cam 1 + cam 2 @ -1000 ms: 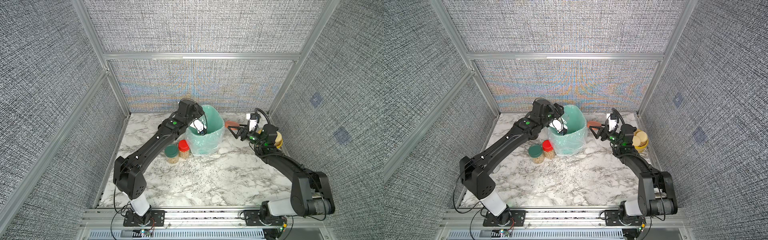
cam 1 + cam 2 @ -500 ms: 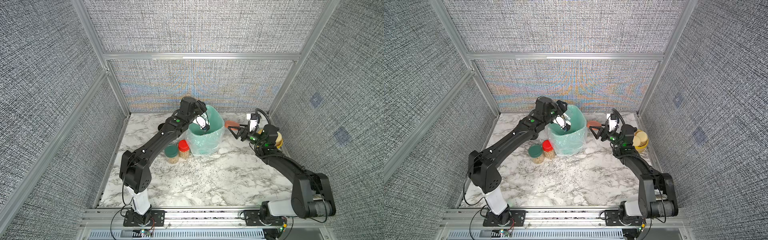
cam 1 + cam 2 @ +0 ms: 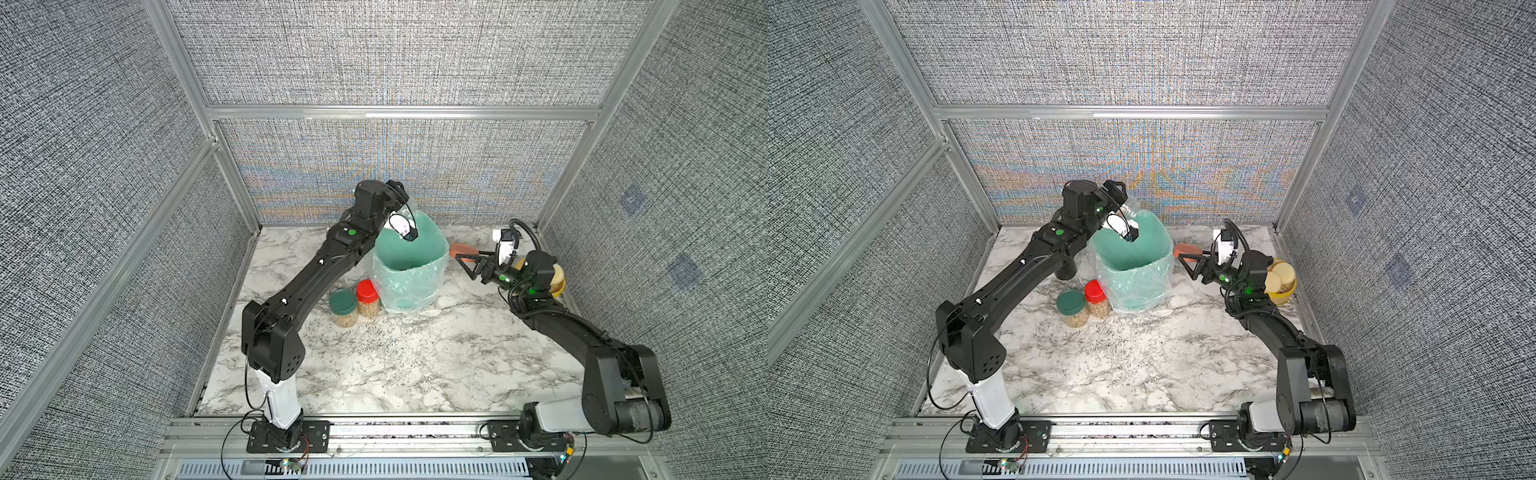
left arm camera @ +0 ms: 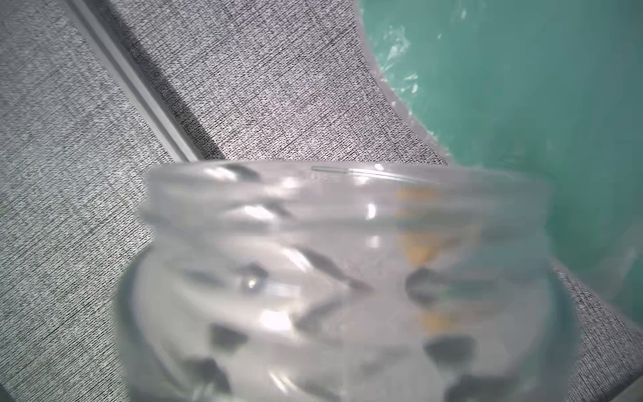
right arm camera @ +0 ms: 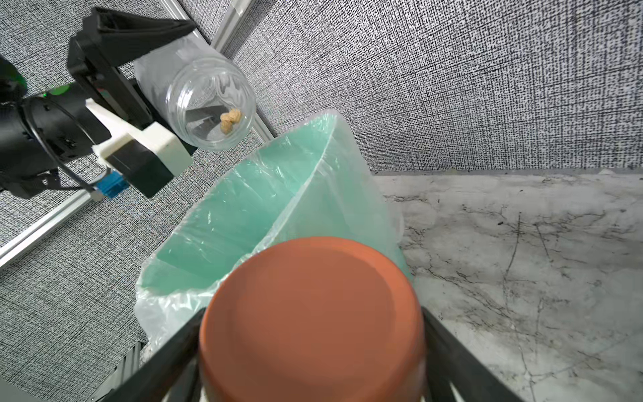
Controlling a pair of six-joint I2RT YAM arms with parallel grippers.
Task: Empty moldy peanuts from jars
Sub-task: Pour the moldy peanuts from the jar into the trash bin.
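The left end effector (image 5: 163, 69) is clenched around the body of the open jar (image 5: 208, 101), one finger on each side. The jar has no lid and lies tipped nearly on its side. It hangs in the air above the back rim of the green bin (image 5: 215, 222), close to the rear wall and clear of the bin's plastic liner. A few peanuts (image 5: 230, 120) sit inside, against the lower wall just behind the mouth. The rest of the jar looks clear. In the left wrist view the threaded neck (image 4: 348, 209) fills the lower half of the picture, blurred, with the bin beyond it.

The right end effector (image 3: 468, 259) grasps the orange lid (image 5: 313, 313) by its edge, a finger pressed on either side. It holds the lid in the air just beside the bin, on the side away from the left arm.

Two more jars stand upright on the table (image 3: 415, 365), touching each other. The red-lidded jar (image 3: 368, 298) is right against the bin's liner, and the green-lidded jar (image 3: 344, 307) is next to it. Both are closed and full of peanuts.

Faint raised marks on the open jar's base are too small to read.
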